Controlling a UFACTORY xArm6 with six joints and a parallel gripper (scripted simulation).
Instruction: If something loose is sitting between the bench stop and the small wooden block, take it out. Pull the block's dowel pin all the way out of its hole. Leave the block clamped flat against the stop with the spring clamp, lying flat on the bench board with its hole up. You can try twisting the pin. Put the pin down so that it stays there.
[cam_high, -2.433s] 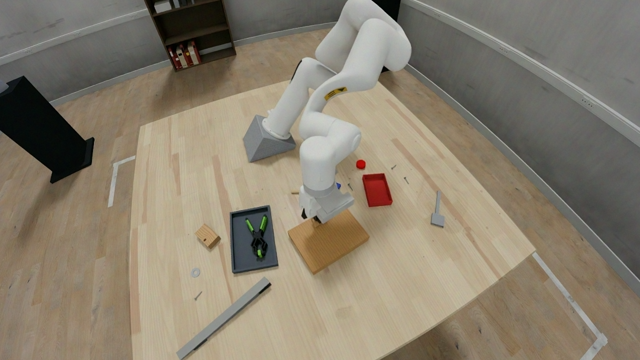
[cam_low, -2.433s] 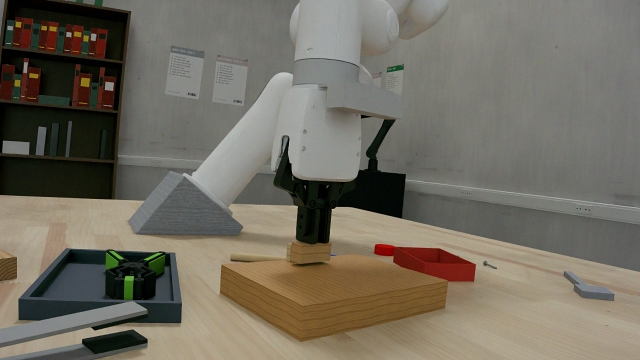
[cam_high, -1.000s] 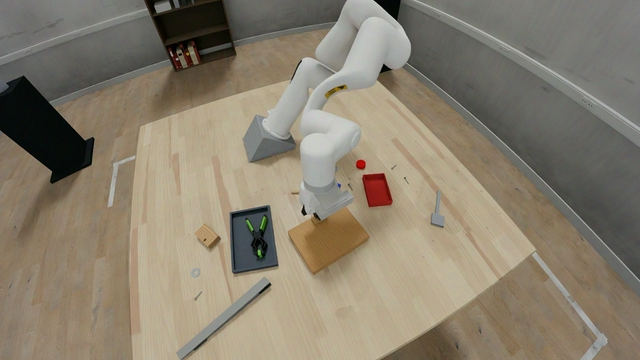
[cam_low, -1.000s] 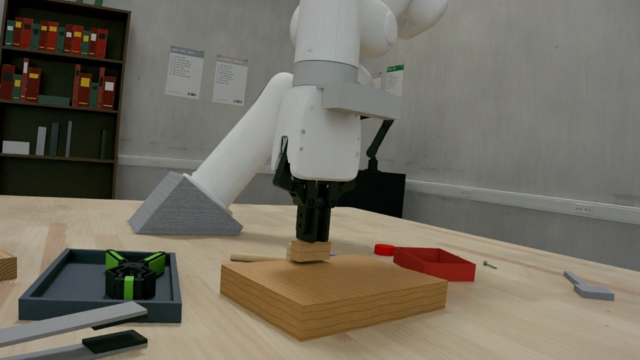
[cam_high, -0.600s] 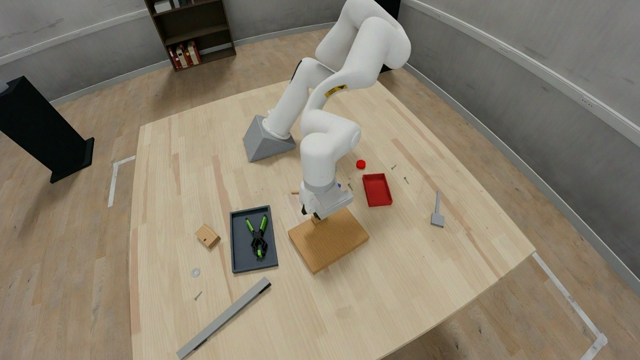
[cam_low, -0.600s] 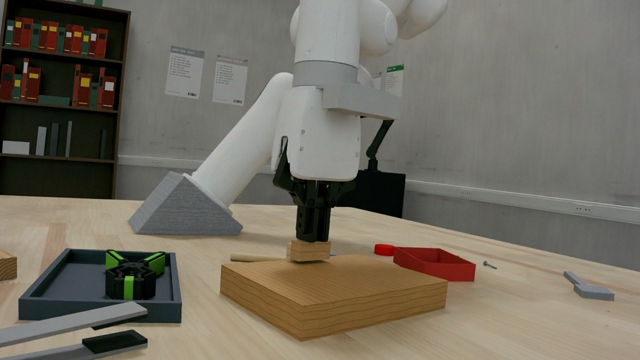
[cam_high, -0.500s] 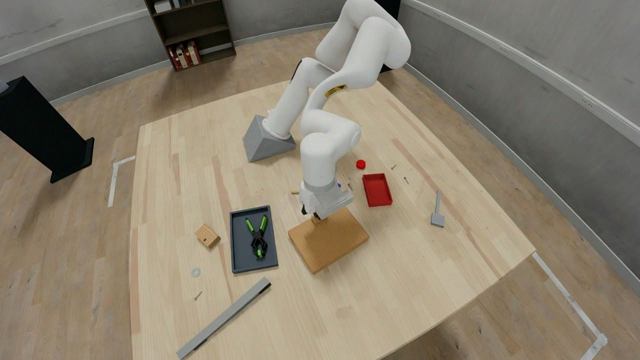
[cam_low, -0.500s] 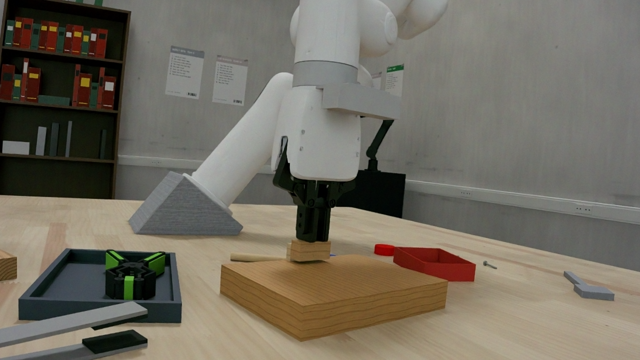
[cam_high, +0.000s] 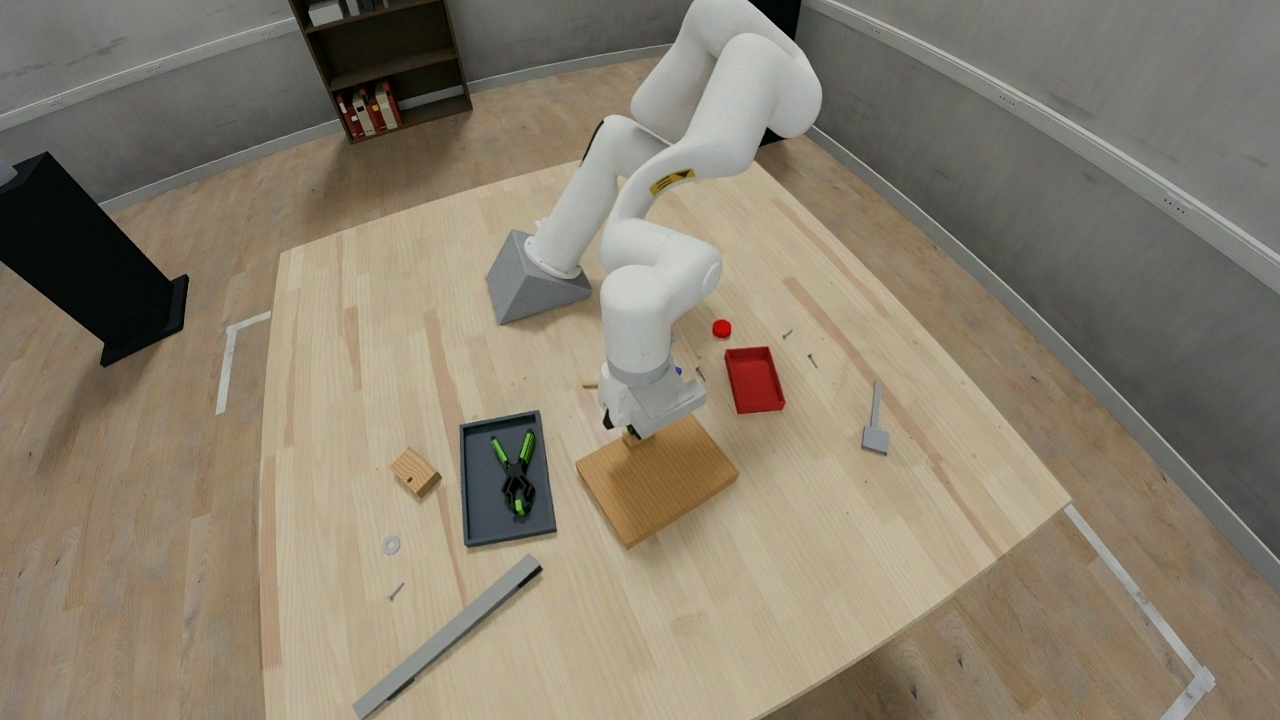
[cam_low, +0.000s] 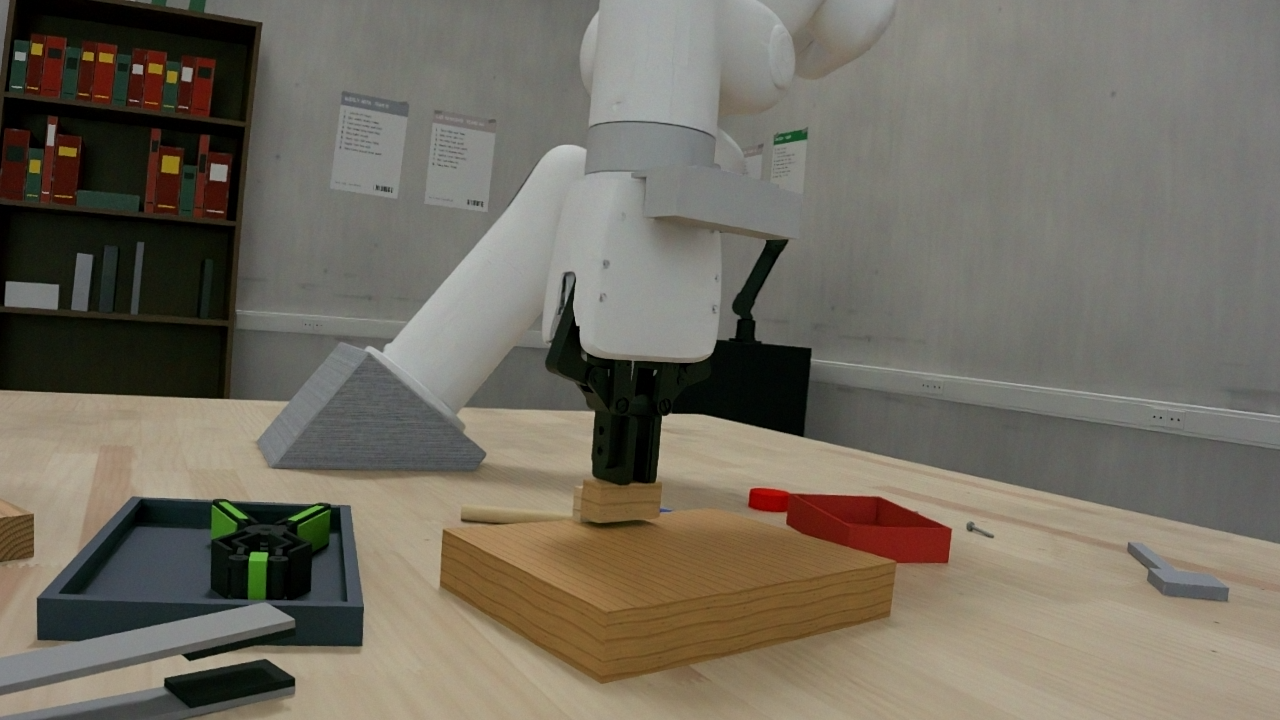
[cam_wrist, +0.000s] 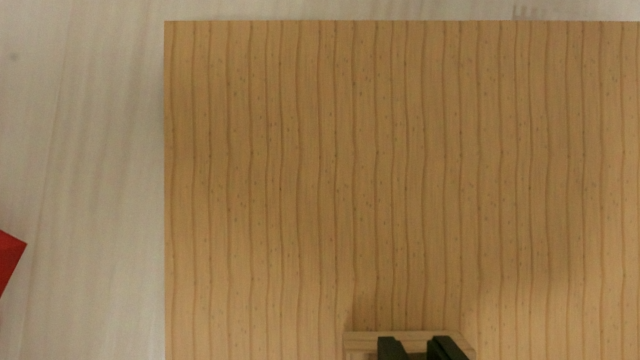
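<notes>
The small wooden block (cam_low: 617, 503) lies flat at the far edge of the bench board (cam_low: 666, 582). My gripper (cam_low: 624, 481) points straight down on the block's top face, its fingers almost together. They are shut on something narrow there, which I take to be the dowel pin; the fingers hide it. In the wrist view the fingertips and the block's edge (cam_wrist: 407, 340) show at the bottom, with the board (cam_wrist: 400, 175) ahead. The green and black spring clamp (cam_high: 514, 472) lies in a grey tray (cam_high: 504, 478) left of the board. I see no bench stop.
A loose tan dowel rod (cam_low: 514, 514) lies on the table just behind the board. A red tray (cam_high: 753, 378) and red cap (cam_high: 721, 328) sit to the right. A second wooden block (cam_high: 414, 471), a long grey bar (cam_high: 447, 635), a grey bracket (cam_high: 875, 420) and scattered screws lie around.
</notes>
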